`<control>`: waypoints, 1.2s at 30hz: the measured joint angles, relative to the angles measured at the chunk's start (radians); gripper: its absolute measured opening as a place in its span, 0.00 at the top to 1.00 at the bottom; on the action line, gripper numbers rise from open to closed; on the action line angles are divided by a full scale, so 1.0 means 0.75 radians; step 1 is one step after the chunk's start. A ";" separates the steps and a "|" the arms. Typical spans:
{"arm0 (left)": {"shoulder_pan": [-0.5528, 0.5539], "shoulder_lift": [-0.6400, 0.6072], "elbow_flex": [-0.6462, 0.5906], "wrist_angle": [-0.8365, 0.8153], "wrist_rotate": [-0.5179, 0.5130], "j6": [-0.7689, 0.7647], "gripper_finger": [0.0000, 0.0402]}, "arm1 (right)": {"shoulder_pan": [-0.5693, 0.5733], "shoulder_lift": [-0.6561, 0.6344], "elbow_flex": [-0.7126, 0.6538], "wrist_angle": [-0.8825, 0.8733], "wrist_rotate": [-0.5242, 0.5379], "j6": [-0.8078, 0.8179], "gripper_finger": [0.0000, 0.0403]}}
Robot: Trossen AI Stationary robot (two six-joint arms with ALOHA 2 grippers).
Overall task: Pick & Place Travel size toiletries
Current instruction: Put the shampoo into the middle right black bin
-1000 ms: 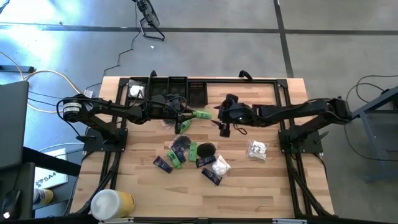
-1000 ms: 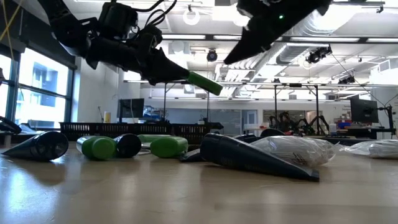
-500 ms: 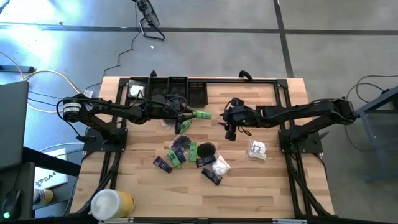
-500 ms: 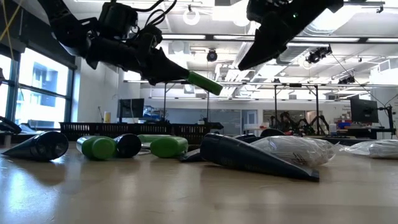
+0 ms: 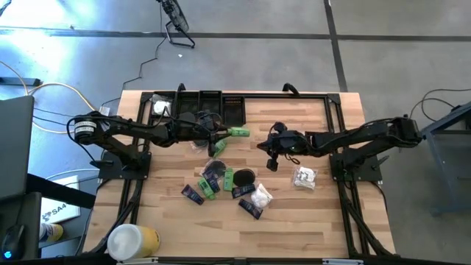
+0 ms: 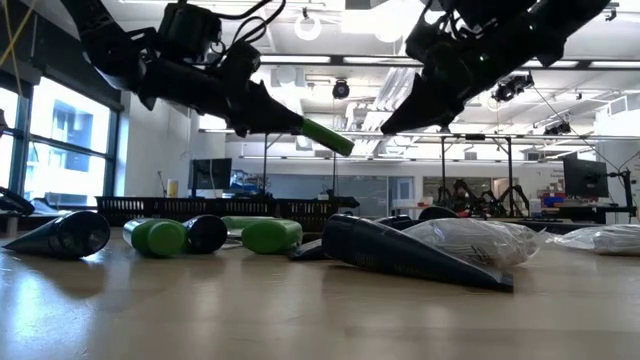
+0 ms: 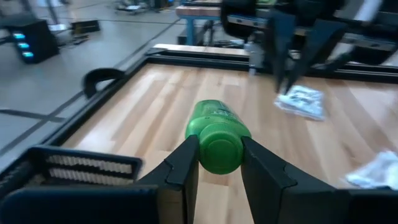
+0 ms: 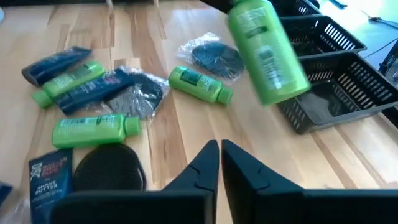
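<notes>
My left gripper (image 5: 224, 135) is over the table's far middle, shut on a green bottle (image 5: 238, 133), which the low view shows high above the wood (image 6: 326, 136). To its right, my right gripper (image 5: 271, 163) hangs in the air, shut with nothing between its fingers (image 8: 219, 163). Below them the other travel size toiletries lie flat on the table. Among them are green bottles (image 5: 208, 187), dark tubes (image 5: 193, 194), a round black disc (image 5: 243, 177) and white wrapped packets (image 5: 260, 194). My left gripper pinches the green bottle's two sides (image 7: 205, 149) between its two fingers, at the end nearer the wrist. The fingers come from the table's left, slanting a little downward, and lie along the bottle. The bottle sticks out past the fingertips toward the right, clear of the table.
A black slotted basket (image 5: 199, 100) stands at the far left edge, just behind my left arm. Another white packet (image 5: 303, 177) lies apart at the right. A large white-and-yellow cylinder (image 5: 132, 241) stands at the near left corner. Bare wood shows at far right and near middle.
My right gripper has shut, with nothing between its fingers. It has sunk a little and shifted slightly toward the table's near edge, away from the held bottle.
</notes>
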 joint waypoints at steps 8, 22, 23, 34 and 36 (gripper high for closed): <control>0.000 0.000 0.000 0.001 -0.345 -0.004 0.77 | 0.000 0.000 -0.004 0.050 0.002 -0.001 0.99; 0.004 0.000 0.000 -0.094 -1.033 -0.051 0.77 | -0.001 0.000 -0.004 0.065 0.002 -0.004 0.99; 0.012 -0.001 0.000 -0.117 -1.040 -0.069 0.77 | -0.001 0.000 -0.004 0.066 0.002 -0.004 0.99; 0.152 0.061 0.000 -0.180 -0.988 -0.264 0.77 | -0.001 0.000 -0.004 0.068 0.002 -0.001 0.99; 0.175 0.077 0.000 -0.179 -0.982 -0.280 0.77 | -0.001 0.000 -0.004 0.068 0.002 -0.002 0.99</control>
